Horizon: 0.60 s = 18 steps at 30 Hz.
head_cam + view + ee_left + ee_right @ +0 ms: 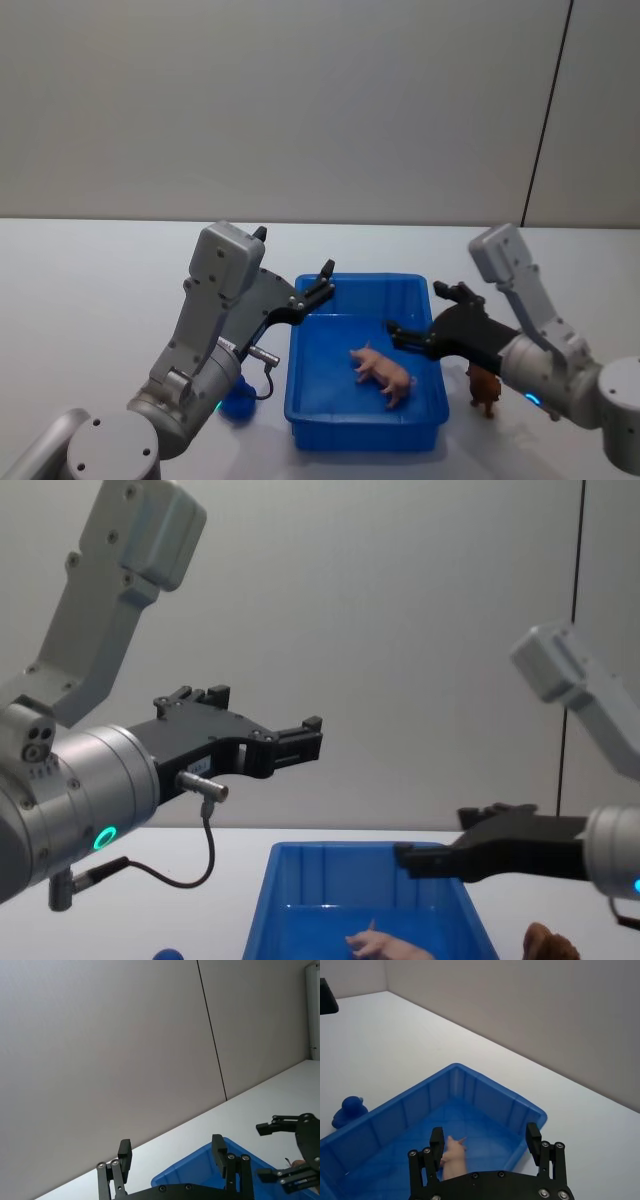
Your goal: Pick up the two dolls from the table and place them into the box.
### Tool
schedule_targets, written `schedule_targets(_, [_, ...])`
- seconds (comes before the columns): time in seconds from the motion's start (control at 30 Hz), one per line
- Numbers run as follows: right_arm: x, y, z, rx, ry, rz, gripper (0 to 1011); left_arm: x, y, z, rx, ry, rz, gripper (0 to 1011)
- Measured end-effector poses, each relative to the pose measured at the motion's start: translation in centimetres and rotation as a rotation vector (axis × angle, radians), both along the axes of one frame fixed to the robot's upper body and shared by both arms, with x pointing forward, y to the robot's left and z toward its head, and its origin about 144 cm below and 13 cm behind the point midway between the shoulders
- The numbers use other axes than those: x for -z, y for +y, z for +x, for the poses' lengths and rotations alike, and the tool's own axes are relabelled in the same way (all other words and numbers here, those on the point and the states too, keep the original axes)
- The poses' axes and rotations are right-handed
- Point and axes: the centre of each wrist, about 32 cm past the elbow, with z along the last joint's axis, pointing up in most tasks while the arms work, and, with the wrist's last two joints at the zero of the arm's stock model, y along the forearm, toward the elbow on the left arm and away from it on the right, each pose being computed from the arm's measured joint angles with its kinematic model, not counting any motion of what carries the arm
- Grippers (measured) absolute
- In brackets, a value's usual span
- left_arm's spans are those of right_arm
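My right pincer (415, 308) hangs open over the box (360, 432). The pink doll (382, 372) lies inside below it, and the brown doll (484, 387) stands outside, under my wrist. Reaching there, a finger could catch the wall and topple it. My left pincer (318, 292) is open and idle.

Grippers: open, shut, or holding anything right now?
Left gripper: open, empty.
Right gripper: open, empty, over the box.

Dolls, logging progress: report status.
Left gripper, right gripper open, empty, above box. Pink doll inside; brown doll on table beside box. Nothing blocking.
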Motion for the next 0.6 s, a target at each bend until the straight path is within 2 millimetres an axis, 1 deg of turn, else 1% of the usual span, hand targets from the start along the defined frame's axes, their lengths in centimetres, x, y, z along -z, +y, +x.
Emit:
schedule_targets(0.17, [0.2, -1.2, -1.0, 0.040, -0.014, 0.009, 1001, 0.0, 0.0, 0.0, 0.000, 0.000, 0.000, 1001])
schedule_targets(0.4, [0.6, -2.9, -2.9, 0.098, -0.014, 0.015, 1001, 0.0, 0.0, 0.0, 0.000, 0.000, 0.000, 1002])
schedule_targets(0.6, [1.1, -3.8, -4.4, 0.129, 0.002, 0.016, 1001, 0.0, 0.0, 0.0, 0.000, 0.000, 0.000, 1001])
